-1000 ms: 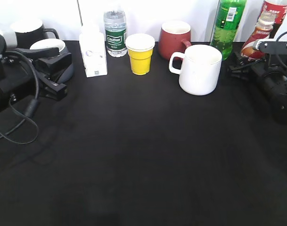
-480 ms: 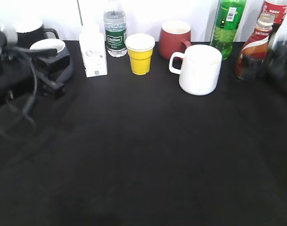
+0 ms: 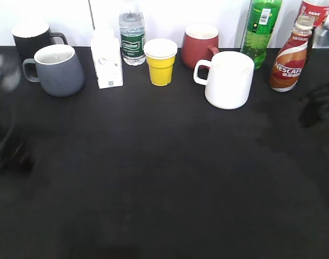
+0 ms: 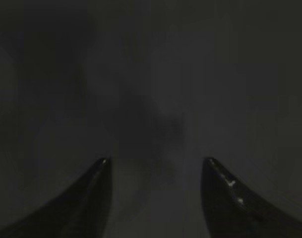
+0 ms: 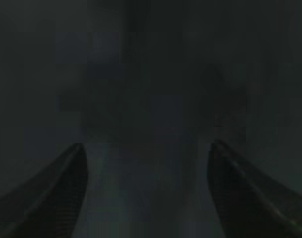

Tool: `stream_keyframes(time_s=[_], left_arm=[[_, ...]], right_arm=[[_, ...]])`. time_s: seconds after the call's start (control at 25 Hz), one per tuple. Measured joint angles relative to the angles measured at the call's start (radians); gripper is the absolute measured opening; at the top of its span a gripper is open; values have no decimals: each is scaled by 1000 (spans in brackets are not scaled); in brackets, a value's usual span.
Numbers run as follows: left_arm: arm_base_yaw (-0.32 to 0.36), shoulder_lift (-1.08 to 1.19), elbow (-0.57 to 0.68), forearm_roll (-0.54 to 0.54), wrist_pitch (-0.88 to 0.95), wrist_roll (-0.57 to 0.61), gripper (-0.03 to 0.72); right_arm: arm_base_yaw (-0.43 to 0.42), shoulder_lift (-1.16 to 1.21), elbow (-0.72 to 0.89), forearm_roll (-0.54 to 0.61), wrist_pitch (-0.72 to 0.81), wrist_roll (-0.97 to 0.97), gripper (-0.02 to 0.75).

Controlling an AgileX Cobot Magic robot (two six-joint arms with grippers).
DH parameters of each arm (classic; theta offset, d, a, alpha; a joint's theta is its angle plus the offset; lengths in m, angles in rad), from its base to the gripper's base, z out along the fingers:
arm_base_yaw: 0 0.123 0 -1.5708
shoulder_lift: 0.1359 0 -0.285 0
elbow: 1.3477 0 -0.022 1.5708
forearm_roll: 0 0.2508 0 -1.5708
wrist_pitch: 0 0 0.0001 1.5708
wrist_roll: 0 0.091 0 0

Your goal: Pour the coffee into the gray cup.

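Observation:
The gray cup (image 3: pixel 59 70) stands upright at the back left of the black table, handle to the left, with nothing touching it. The coffee is in the small NESCAFE bottle (image 3: pixel 289 60), upright at the back right beside the green bottle. My left gripper (image 4: pixel 155 163) is open and empty, and its wrist view shows only dark tabletop. My right gripper (image 5: pixel 147 148) is open and empty over dark tabletop too. In the exterior view both arms are only dark motion smears, the left arm (image 3: pixel 3 143) at the left edge and the right arm (image 3: pixel 320 105) at the right edge.
Along the back stand a black mug (image 3: pixel 32 36), a white carton (image 3: pixel 107 60), a water bottle (image 3: pixel 132 35), a yellow cup (image 3: pixel 161 62), a red mug (image 3: pixel 201 44), a large white mug (image 3: pixel 228 79), a green bottle (image 3: pixel 260 29) and a red-labelled cola bottle (image 3: pixel 315 12).
Both arms have drawn back from the back row toward the table's sides and front. The gray cup and the coffee bottle, earlier covered by the grippers, now stand in plain view.

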Motion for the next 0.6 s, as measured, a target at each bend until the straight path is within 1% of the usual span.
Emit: stream_keyframes(time_s=[0.08, 0.2, 0.28, 0.36, 0.4, 0.48, 0.6], left_arm=[[0, -68, 0, -32, 132, 0, 486], [0, -309, -5, -39, 296, 0, 491], [0, -548, -5, -39, 332, -1, 491], [0, -759, -6, -32, 342, -1, 492], [0, -860, -5, -24, 344, -3, 492], [0, -1012, 45, 26, 349, -55, 492], [0, -1133, 169, 54, 358, -79, 492]], right_arm=[[0, -79, -27, 4, 111, 1, 582], [1, -304, -29, 10, 239, 38, 582], [1, -486, -29, -7, 271, 71, 582], [1, -690, -20, -58, 289, 106, 582], [1, -779, 4, -93, 299, 113, 582], [1, -971, 109, -149, 306, 114, 582], [1, -1233, 307, -160, 311, 114, 582]])
